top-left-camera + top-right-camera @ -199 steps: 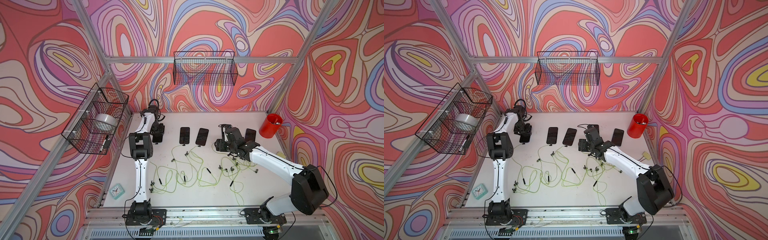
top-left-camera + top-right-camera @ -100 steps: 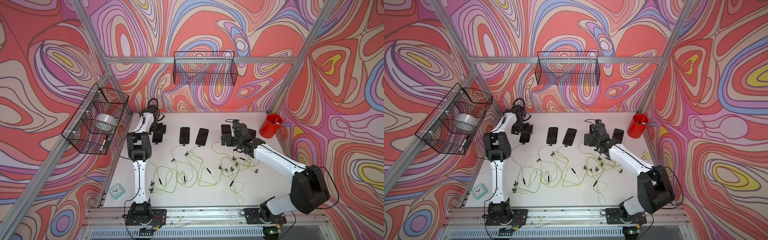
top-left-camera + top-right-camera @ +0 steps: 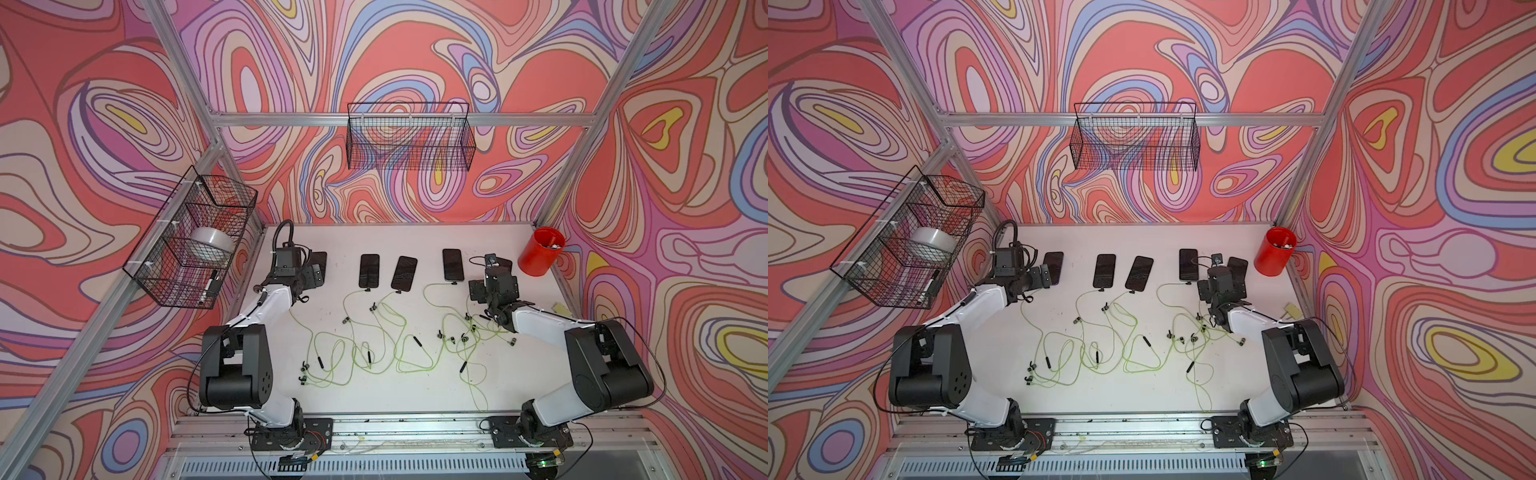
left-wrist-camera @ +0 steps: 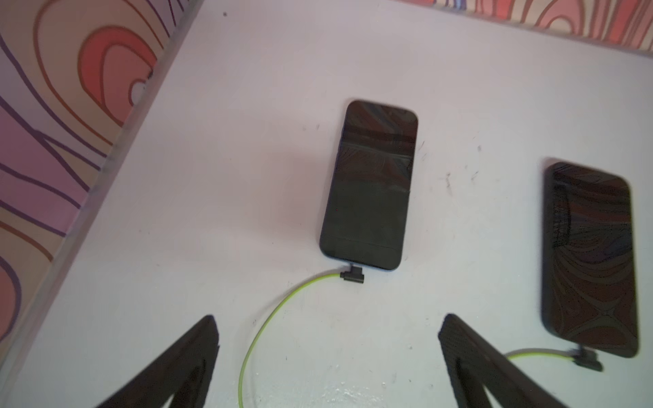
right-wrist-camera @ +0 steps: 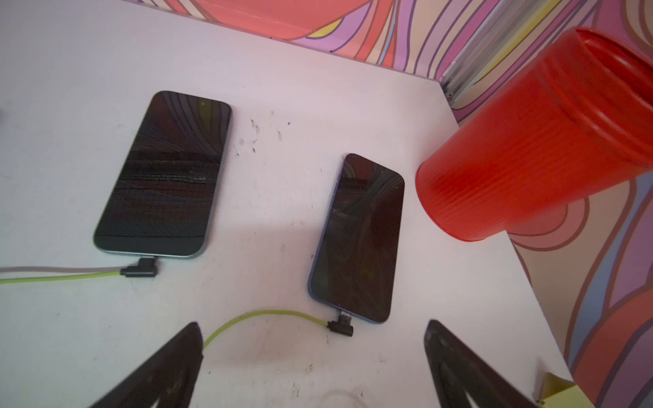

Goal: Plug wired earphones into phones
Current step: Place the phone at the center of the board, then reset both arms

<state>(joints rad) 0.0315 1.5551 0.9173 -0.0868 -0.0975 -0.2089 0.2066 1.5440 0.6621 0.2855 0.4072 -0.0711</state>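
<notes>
In both top views, five phones (image 3: pixel 369 271) lie in a row across the middle of the frame on the white table (image 3: pixel 415 399). The yellow-green earphones (image 3: pixel 374 357) sprawl just below them, toward lower centre. My left gripper (image 3: pixel 312 275) sits at the row's left end. My right gripper (image 3: pixel 494 279) sits at its right end, near the red cup (image 3: pixel 540 257).

Left wrist view: my jaws stand wide apart, holding nothing. Ahead, a phone has a dark plug (image 4: pixel 353 276) at its near edge, its green cable trailing back between my fingers.

Right wrist view: these jaws are spread wide too, and empty. The phone beside the cup has a plug at its near end, and the cable runs past one finger.
</notes>
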